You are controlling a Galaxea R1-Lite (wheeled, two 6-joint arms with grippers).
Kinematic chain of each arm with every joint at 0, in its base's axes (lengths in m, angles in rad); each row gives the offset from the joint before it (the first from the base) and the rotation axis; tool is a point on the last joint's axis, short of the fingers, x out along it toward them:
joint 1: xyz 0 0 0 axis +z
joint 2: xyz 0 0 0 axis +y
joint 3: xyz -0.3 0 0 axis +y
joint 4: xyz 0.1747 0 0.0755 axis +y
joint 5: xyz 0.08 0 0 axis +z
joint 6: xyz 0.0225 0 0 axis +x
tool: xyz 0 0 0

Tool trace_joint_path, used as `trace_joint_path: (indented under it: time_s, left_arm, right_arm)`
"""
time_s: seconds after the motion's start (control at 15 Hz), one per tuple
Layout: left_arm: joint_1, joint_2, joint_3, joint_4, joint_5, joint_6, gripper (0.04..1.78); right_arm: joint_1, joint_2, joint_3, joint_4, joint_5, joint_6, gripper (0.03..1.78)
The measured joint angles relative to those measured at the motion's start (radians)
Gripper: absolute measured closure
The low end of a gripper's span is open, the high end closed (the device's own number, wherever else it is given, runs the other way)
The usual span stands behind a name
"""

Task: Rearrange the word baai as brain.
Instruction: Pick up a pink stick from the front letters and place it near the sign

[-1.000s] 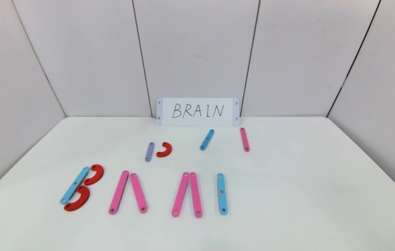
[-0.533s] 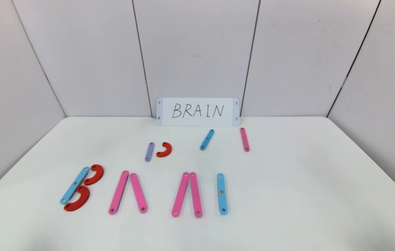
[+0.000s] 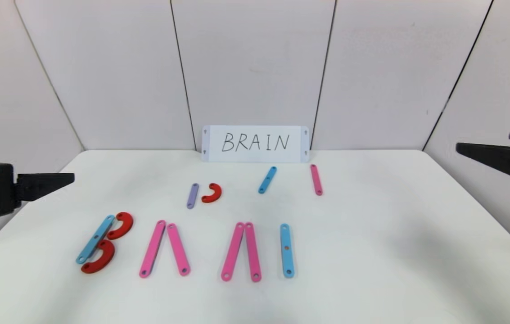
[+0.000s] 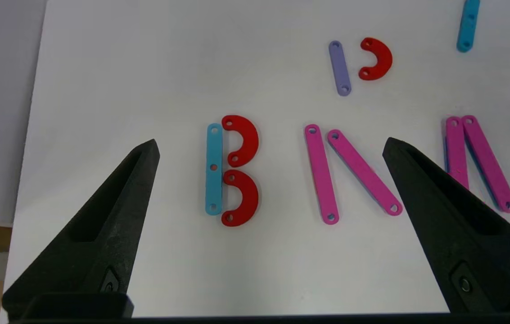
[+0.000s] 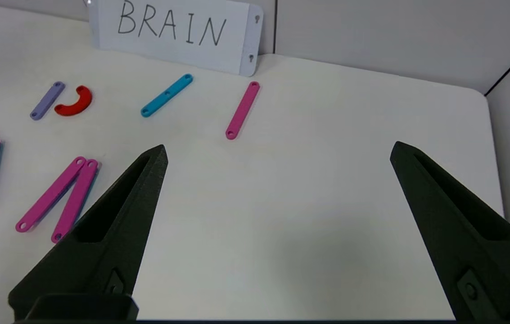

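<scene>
In front of the white card (image 3: 255,144) lettered BRAIN, which stands at the back edge of the table (image 3: 372,252), the word (image 3: 182,247) lies in a row nearer the robot: a B of a blue bar (image 3: 96,239) with two red crescents (image 3: 110,243) touching it, then two pairs of pink bars (image 3: 164,248) (image 3: 241,251), each meeting at the end toward the card, then a single blue bar (image 3: 286,250). Between that row and the card lie loose pieces: a short purple bar (image 3: 192,195) just beside a small red crescent (image 3: 212,193), a short blue bar (image 3: 267,180) tilted, and a short pink bar (image 3: 316,179) below the card's right end. The left gripper (image 4: 270,144) hangs above the table well to the left of the card, beyond the B, its fingers spread wide and holding nothing. The right gripper (image 5: 277,150) hangs well to the right of the card over bare table, likewise spread wide and holding nothing.
</scene>
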Motion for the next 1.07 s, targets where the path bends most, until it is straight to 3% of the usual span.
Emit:
trace_joint_path:
  time_s: [0.27,0.53,0.8,1.07]
  left_arm:
    - [-0.051,0.126,-0.035,0.074,-0.003,0.056,0.08]
    - [-0.108,0.199,0.001,0.091,-0.003,0.057,0.08]
    - [-0.152,0.256,0.064,0.074,0.001,0.044,0.08]
    - [-0.173,0.292,0.144,-0.004,0.002,0.043,0.08]
  right_arm:
    - [0.018,0.144,-0.029,-0.006,0.114,0.001,0.08]
    - [0.027,0.25,-0.054,-0.021,0.177,-0.005,0.08]
    - [0.034,0.314,-0.063,-0.023,0.196,-0.004,0.08]
    - [0.036,0.354,-0.053,-0.023,0.253,-0.005,0.08]
